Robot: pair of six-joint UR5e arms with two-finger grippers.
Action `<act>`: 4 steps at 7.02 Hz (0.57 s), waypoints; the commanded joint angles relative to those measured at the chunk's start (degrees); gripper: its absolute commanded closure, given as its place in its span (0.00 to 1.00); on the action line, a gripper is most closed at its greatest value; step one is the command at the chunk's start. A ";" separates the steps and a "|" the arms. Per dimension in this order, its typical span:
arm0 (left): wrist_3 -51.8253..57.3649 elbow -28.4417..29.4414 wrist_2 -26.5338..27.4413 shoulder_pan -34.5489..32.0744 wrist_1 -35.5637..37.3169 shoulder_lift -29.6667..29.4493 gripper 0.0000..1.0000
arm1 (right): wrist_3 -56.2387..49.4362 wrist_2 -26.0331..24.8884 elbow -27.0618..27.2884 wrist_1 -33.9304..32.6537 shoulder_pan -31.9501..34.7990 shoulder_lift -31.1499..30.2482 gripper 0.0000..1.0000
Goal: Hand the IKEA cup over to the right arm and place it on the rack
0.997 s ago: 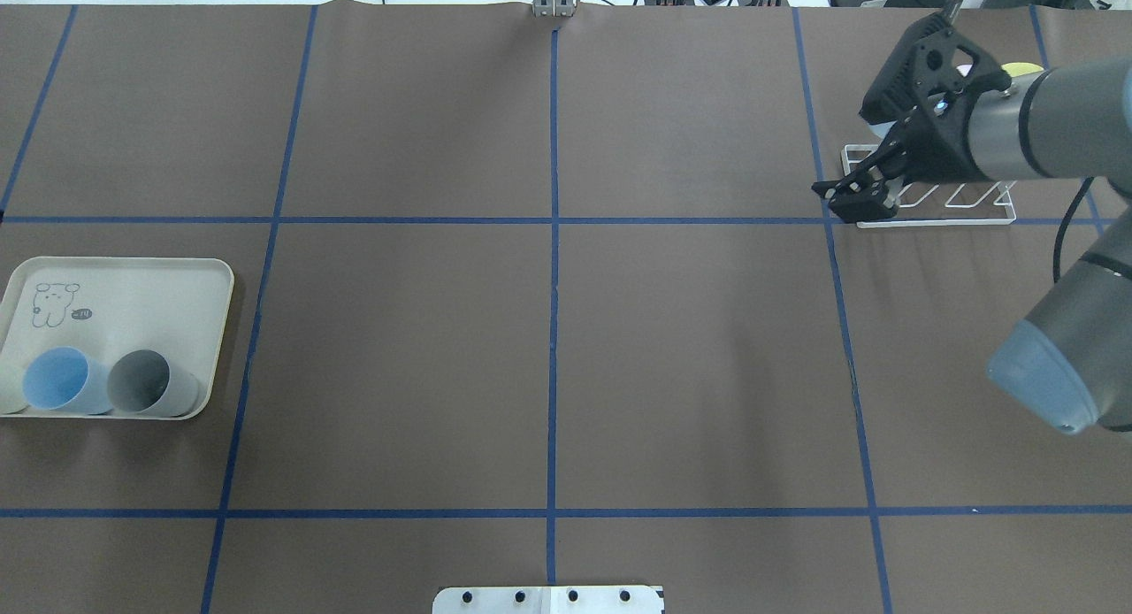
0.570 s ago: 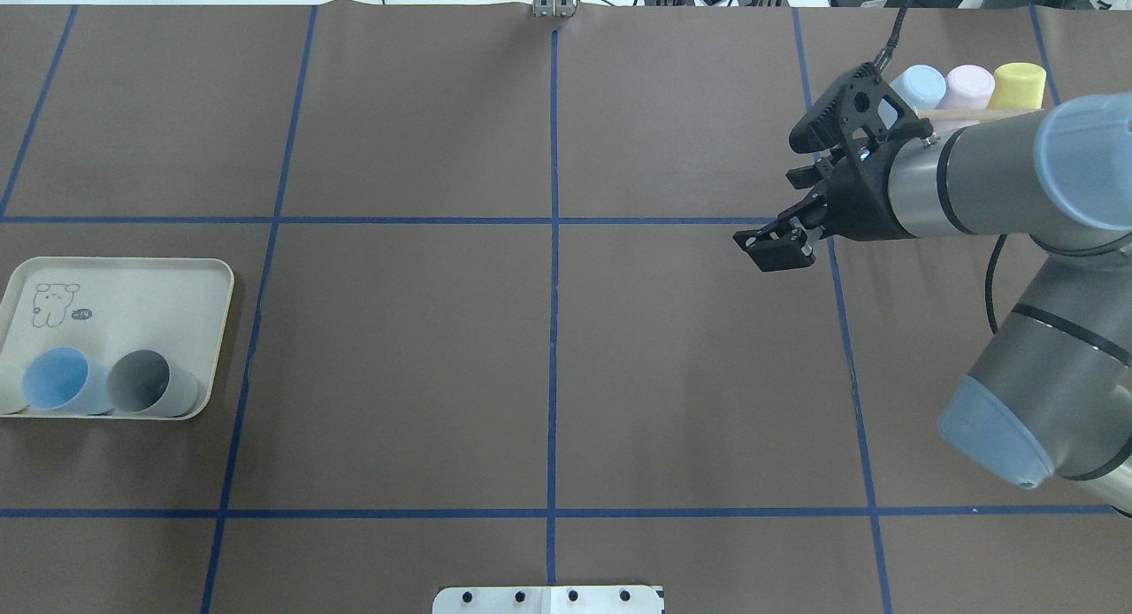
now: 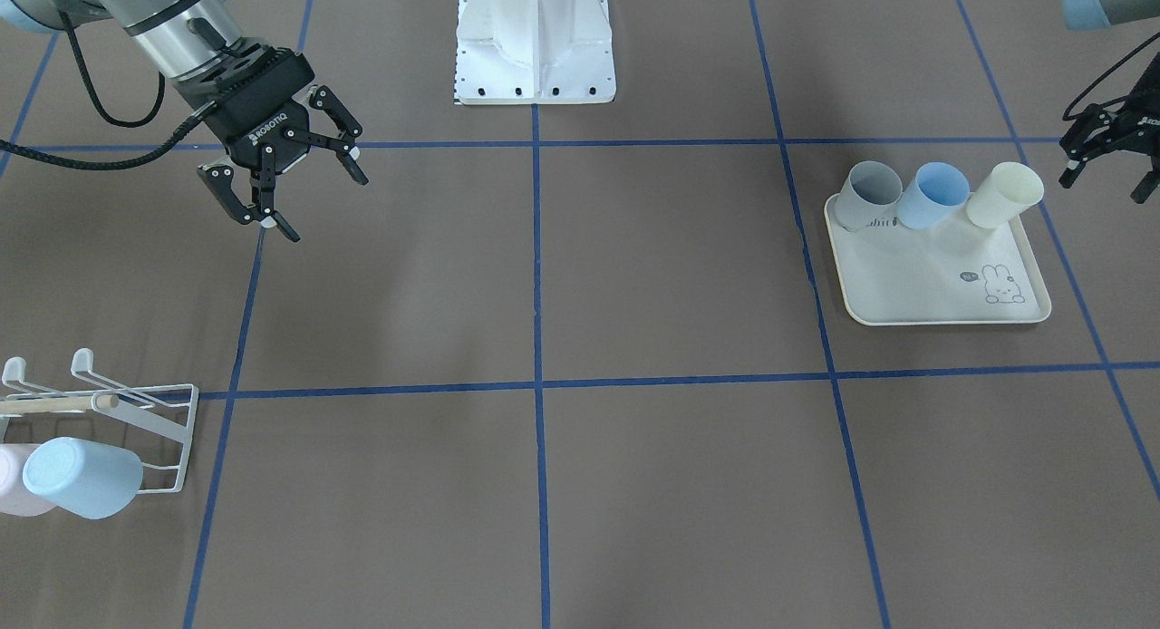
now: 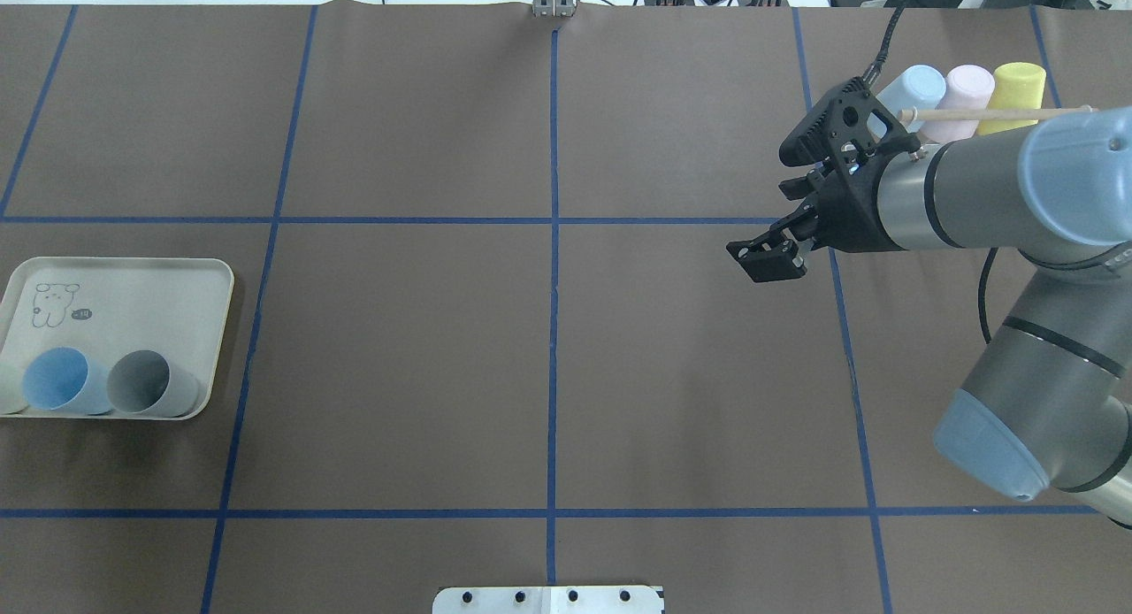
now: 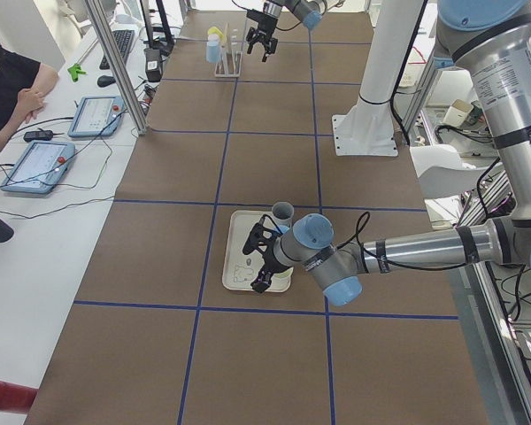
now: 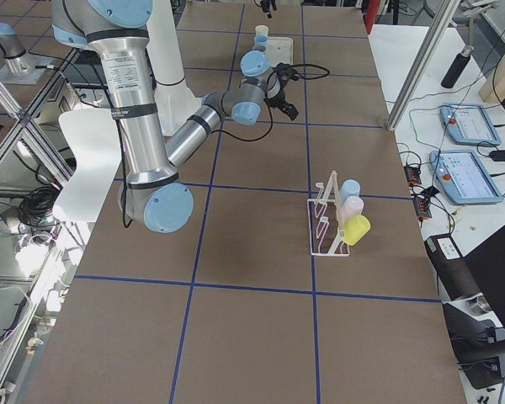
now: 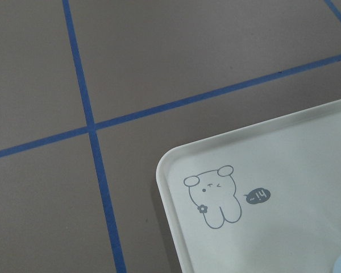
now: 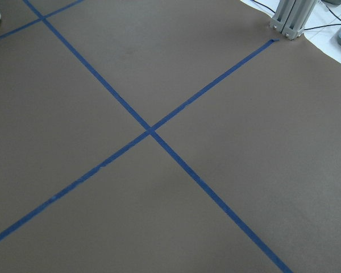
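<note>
Swinging back from the rack (image 3: pixel 154 391) toward the desk's middle, the right arm (image 4: pixel 955 194) carries nothing; its jaws gape wide and empty. Three cups (image 4: pixel 968 85) hang on the rack, which the arm covered a second ago, so that delivery looks finished. Three more cups (image 3: pixel 933 194) wait on the tray (image 3: pixel 942 285), where the left arm (image 5: pixel 425 248) hovers, jaws spread and empty, likely for the next pickup.

Opposed overhead, front views — shared table (image 4: pixel 398 331)
</note>
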 commanded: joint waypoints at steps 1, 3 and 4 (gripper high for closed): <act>-0.25 1.50 -0.05 4.32 -0.31 0.02 0.00 | 0.00 -0.13 0.00 -0.06 -0.18 -0.31 0.01; -0.16 1.68 -0.05 7.41 -0.57 0.02 0.05 | 0.00 -0.13 0.00 -0.06 -0.18 -0.31 0.01; -0.33 1.85 -0.14 7.42 -1.88 0.02 0.43 | -0.09 -1.09 0.00 -0.06 -0.27 -0.40 0.01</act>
